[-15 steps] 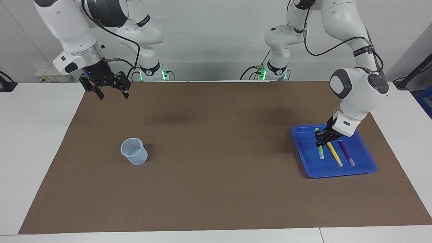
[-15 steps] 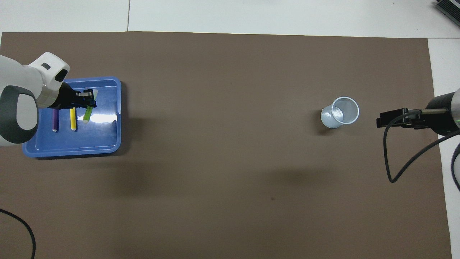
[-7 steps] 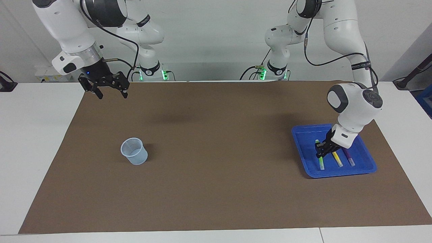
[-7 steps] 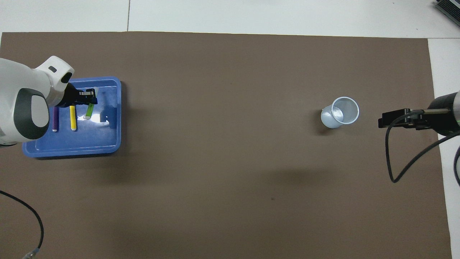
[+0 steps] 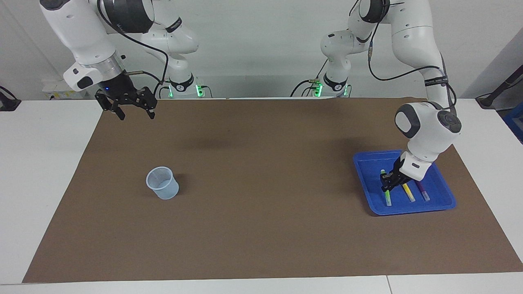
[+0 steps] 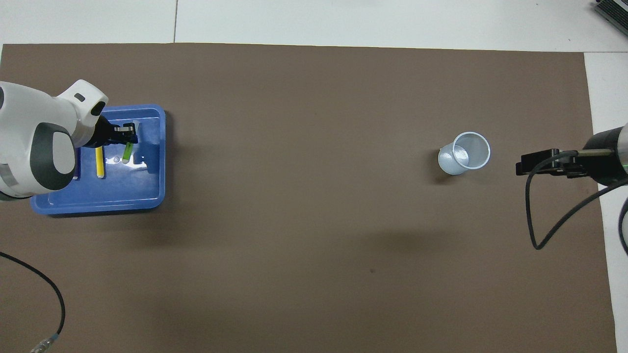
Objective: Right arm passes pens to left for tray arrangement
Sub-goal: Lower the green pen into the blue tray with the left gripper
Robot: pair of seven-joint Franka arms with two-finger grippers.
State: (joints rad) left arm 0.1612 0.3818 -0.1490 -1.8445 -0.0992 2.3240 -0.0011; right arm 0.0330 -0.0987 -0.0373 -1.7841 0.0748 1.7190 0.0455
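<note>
1. The worktop (image 5: 261, 281) fills the frame, with a brown mat (image 5: 261, 183) over most of it.
2. The left arm (image 5: 427, 130) drops from the upper right of the facing view to the tray; the right arm (image 5: 86, 36) waits at the upper left.
3. The tray (image 5: 363, 163) lies at the right of the facing view, at the left edge of the overhead view.
4. A cup (image 5: 162, 183) stands left of centre in the facing view, apparently empty.
5. The right gripper (image 5: 132, 107) hangs over the mat's upper-left corner, its fingers spread and holding nothing.
6. The left gripper (image 5: 388, 183) is low in the tray, clenched on the green pen (image 5: 387, 196), which points at the tray's lower rim.
7. The yellow pen (image 5: 407, 192) lies just beside the green one, with the purple pen (image 5: 423, 192) on its other side; all three are in the tray.
8. Risk, as I judge it: the green pen looks slanted in the overhead view, so letting go early could let it roll against the yellow pen and spoil the row. Lifting off at an angle could also drag the pen along.
</note>
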